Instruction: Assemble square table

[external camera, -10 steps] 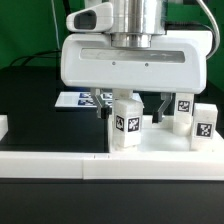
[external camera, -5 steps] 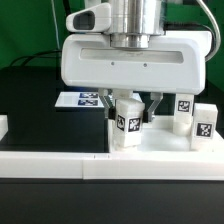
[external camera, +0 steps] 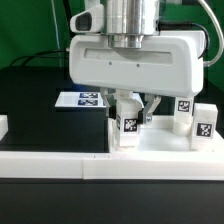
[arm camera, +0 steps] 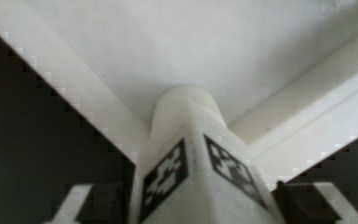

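Green backdrop stands behind a black table [external camera: 30, 100] in the exterior view, with a low white border wall [external camera: 50, 163] running across the near edge. On the black surface at the exterior view's left lies the marker board [external camera: 80, 99], flat, its black-and-white tags facing up. The white tabletop [external camera: 165, 148] lies flat behind the wall, toward the exterior view's right. The gripper [external camera: 133, 108] hangs straight down from the arm's broad white body, and its dark fingers [external camera: 151, 106] flank one leg [external camera: 128, 128] on both sides. That leg stands upright on the tabletop, long axis vertical, a tag on its near face. The fingers sit close against it, but actual contact cannot be made out from here. Two more legs show: one [external camera: 183, 115] standing upright farther back, and another [external camera: 205, 126] upright at the far right, each with a tag facing the camera. That makes three legs counted in this view; part of the scene is hidden behind the arm.

From the wrist view, the one leg [arm camera: 190, 150] fills the middle, its long axis running along the camera's line of sight, with tags on two adjoining faces. Both fingertips [arm camera: 318, 203] appear at its sides, each pressed against the leg. White tabletop surface [arm camera: 194, 40] and its raised rim lie beyond, black table at the edges.
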Robot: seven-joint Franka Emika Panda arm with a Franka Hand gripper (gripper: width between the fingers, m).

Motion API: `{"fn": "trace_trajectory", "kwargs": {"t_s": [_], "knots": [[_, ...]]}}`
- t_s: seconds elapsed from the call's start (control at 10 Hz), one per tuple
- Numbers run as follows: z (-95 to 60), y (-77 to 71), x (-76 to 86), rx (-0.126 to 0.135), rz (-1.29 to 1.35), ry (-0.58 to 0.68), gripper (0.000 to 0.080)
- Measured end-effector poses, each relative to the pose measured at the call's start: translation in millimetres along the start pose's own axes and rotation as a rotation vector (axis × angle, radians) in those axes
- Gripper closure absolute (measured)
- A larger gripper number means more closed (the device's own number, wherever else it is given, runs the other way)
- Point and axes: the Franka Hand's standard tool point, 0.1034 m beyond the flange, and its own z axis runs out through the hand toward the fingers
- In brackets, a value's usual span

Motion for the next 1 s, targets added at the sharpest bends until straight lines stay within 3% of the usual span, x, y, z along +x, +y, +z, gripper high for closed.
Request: {"fn": "trace_trajectory", "kwargs": {"t_s": [0.3, 0.6, 0.9, 1.0], "knots": [[1.1, -1.0, -3.4, -0.009, 0.491, -0.021, 0.0397], [2.1, -1.0, -3.1, 0.031, 0.951, -0.047, 0.0397], [2.0, -1.5, -3.6, 0.031, 0.855, -0.043, 0.0345], [-0.3, -4.9, -4.4, 0.036, 0.672, -0.044, 0.0198]]}}
